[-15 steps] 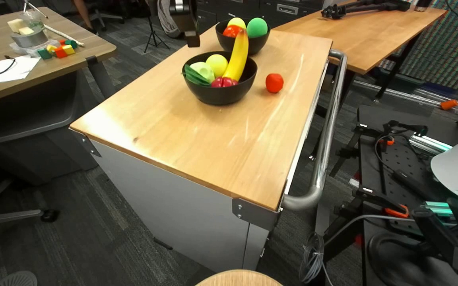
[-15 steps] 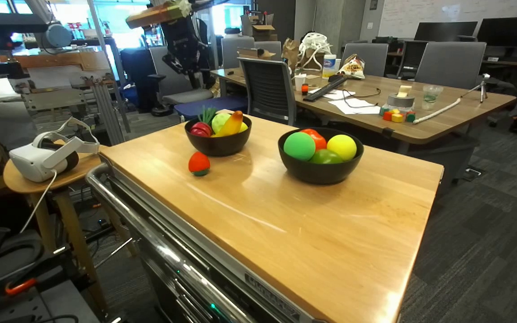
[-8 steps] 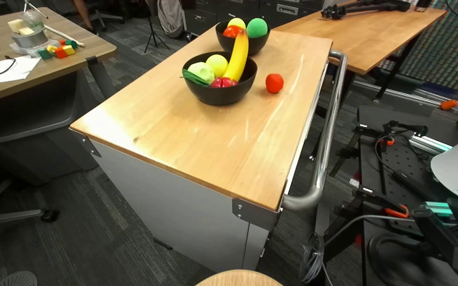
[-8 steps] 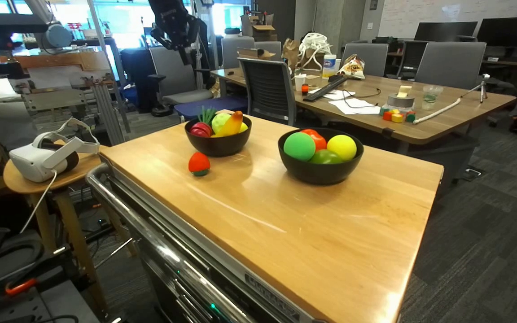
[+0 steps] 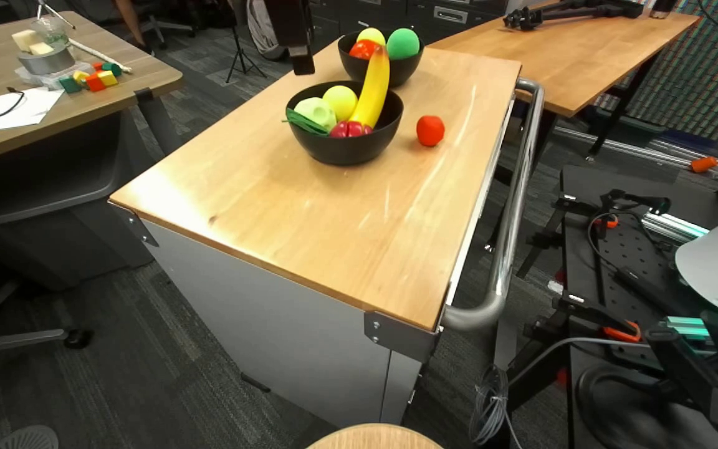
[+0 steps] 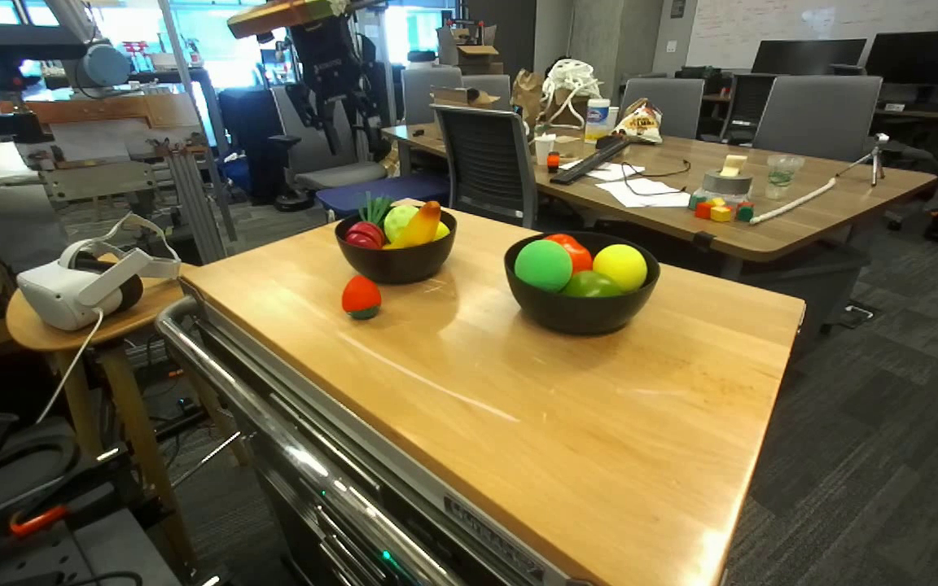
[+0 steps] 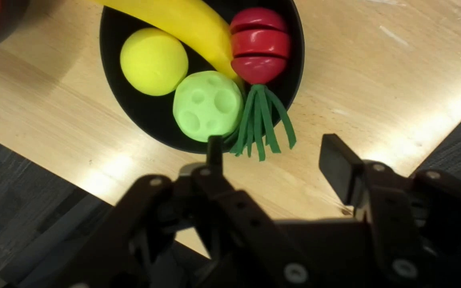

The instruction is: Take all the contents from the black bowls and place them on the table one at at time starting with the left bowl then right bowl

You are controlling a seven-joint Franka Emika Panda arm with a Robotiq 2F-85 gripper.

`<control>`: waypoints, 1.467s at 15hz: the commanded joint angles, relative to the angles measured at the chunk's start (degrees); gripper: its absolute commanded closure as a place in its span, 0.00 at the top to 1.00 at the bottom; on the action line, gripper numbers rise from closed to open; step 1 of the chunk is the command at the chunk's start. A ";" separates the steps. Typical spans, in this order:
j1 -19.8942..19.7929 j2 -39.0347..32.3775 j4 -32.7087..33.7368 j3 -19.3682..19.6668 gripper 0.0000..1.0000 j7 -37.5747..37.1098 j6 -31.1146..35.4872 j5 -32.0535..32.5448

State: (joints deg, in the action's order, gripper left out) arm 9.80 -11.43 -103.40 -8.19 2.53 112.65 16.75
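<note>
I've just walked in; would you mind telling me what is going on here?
A robot's hand hangs open, holding nothing, near a black bowl with a toy banana, a yellow ball, a pale green dimpled ball and a toy radish in it. A second black bowl holds a green ball, among others. The job is to set all of that on the wooden tabletop, one piece at a time. Outside both bowls, one red toy fruit, perhaps a tomato, lies there.

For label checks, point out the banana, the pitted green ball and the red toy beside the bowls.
Banana (image 5: 373, 88), in an exterior view: middle of its curve.
Pitted green ball (image 7: 208, 107), wrist view: centre of its dimpled face.
Red toy (image 6: 361, 294), in an exterior view: its red side.
</note>
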 commanded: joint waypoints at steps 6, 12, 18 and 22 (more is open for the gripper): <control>-1.48 -5.95 1.88 -0.07 1.00 5.68 2.31 -6.70; -1.28 -8.37 2.34 0.25 0.62 5.31 2.14 -6.53; -1.21 -9.24 2.72 0.70 0.14 4.62 2.57 -5.99; -1.22 -9.13 2.70 1.03 0.00 4.34 2.87 -5.85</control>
State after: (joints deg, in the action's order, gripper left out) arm 8.49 -20.03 -102.31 -7.55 6.74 115.18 10.86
